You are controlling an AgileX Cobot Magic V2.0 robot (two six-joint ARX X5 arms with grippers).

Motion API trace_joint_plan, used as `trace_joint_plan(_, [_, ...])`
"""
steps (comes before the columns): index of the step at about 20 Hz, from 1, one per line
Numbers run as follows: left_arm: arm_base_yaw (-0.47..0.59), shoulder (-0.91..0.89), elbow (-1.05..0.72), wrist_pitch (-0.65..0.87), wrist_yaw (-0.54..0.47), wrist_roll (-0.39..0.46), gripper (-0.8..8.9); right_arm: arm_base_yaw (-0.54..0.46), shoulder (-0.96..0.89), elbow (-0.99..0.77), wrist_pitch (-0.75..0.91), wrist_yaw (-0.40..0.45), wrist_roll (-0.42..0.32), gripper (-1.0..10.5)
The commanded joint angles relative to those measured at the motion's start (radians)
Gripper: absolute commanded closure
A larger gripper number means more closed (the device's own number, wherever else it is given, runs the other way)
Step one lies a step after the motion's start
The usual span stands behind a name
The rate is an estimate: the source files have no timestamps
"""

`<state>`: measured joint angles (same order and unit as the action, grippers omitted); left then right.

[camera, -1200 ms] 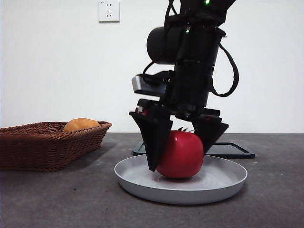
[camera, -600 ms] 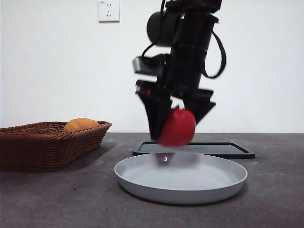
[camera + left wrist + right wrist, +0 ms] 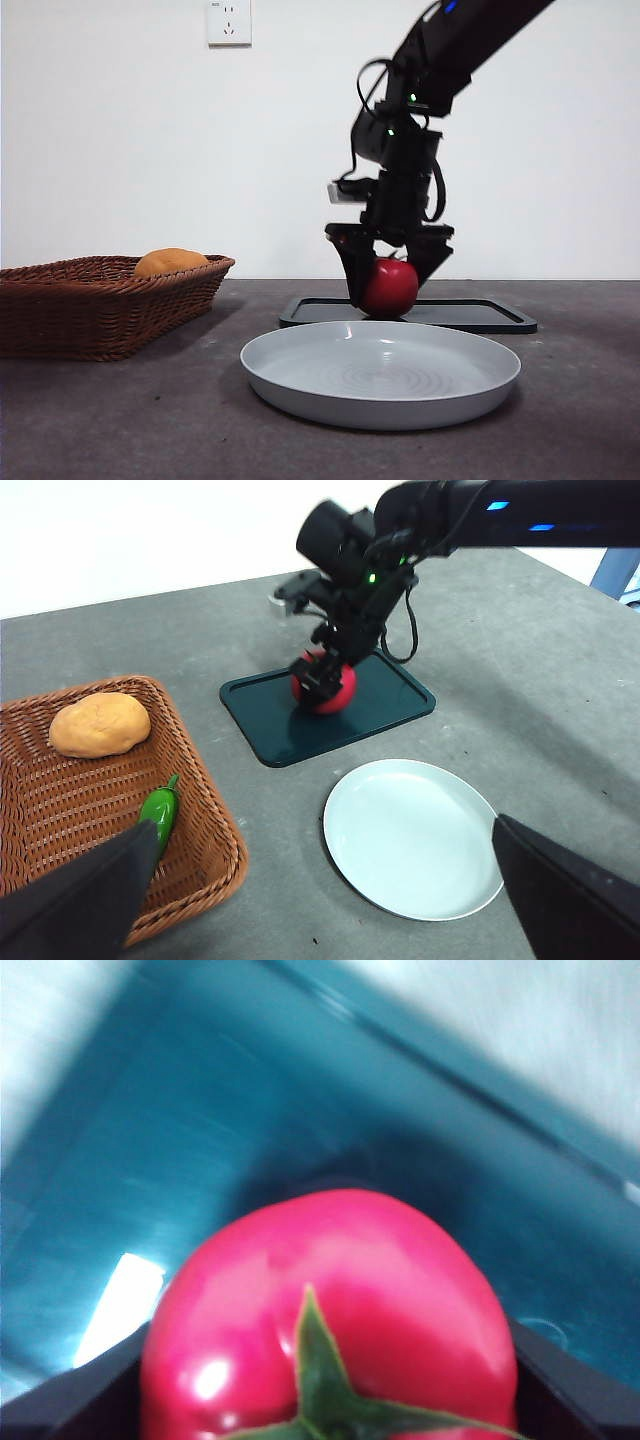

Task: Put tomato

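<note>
Gripping the tomato [image 3: 391, 287] between its two fingers, the right gripper [image 3: 390, 283] holds it low over the dark tray [image 3: 327, 706], at or just above the tray floor; from where I stand I can't say whether it touches yet. In the right wrist view the red fruit fills the space between the black fingers, green stem showing, with the teal tray surface right beneath. Seen from the front, the tray lies at about twelve o'clock from the empty grey plate [image 3: 300, 375], farther back on the counter [image 3: 120, 420]. A wicker basket [image 3: 100, 320] sits off at nine o'clock, holding an orange-yellow fruit [image 3: 170, 262] and a green pepper [image 3: 158, 811]. The left gripper [image 3: 320, 900] waits above, fingers spread wide, holding nothing. I'd judge the carry all but done; what's left is to settle the tomato, let go and lift clear without rolling it.
</note>
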<state>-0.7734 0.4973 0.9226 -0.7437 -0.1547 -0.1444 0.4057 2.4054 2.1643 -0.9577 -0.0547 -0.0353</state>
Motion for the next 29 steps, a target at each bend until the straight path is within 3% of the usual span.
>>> trace_joint_plan(1, [-0.006, 0.004, 0.01, 0.011, -0.002, 0.001, 1.87, -0.007, 0.039, 0.029, -0.001, 0.003, -0.011, 6.4])
trace_joint_plan(3, [-0.006, 0.004, 0.01, 0.011, -0.002, 0.001, 1.87, -0.011, 0.04, 0.029, -0.014, 0.003, -0.011, 6.2])
trace_joint_plan(7, [-0.006, 0.004, 0.01, 0.011, -0.002, 0.001, 1.87, -0.01, 0.04, 0.058, -0.029, 0.002, 0.004, 2.6])
trace_joint_plan(10, [-0.006, 0.004, 0.01, 0.011, -0.002, 0.001, 1.87, -0.012, 0.034, 0.239, -0.158, 0.003, 0.029, 2.5])
trace_joint_plan(14, [-0.006, 0.004, 0.01, 0.011, -0.002, 0.001, 1.87, -0.012, 0.013, 0.578, -0.455, 0.003, 0.063, 2.5])
trace_joint_plan(17, [-0.006, 0.004, 0.01, 0.011, -0.002, 0.001, 1.87, 0.011, -0.092, 0.665, -0.466, -0.027, 0.169, 2.5])
trace_joint_plan(21, [-0.006, 0.004, 0.01, 0.011, -0.002, 0.001, 1.87, 0.081, -0.301, 0.583, -0.472, 0.039, 0.155, 2.5])
trace_joint_plan(24, [-0.006, 0.004, 0.01, 0.011, -0.002, 0.001, 1.87, 0.115, -0.502, 0.415, -0.472, 0.137, 0.148, 2.5])
trace_joint_plan(29, [-0.006, 0.004, 0.01, 0.011, -0.002, 0.001, 1.87, 0.124, -0.869, 0.03, -0.471, 0.139, 0.145, 2.5])
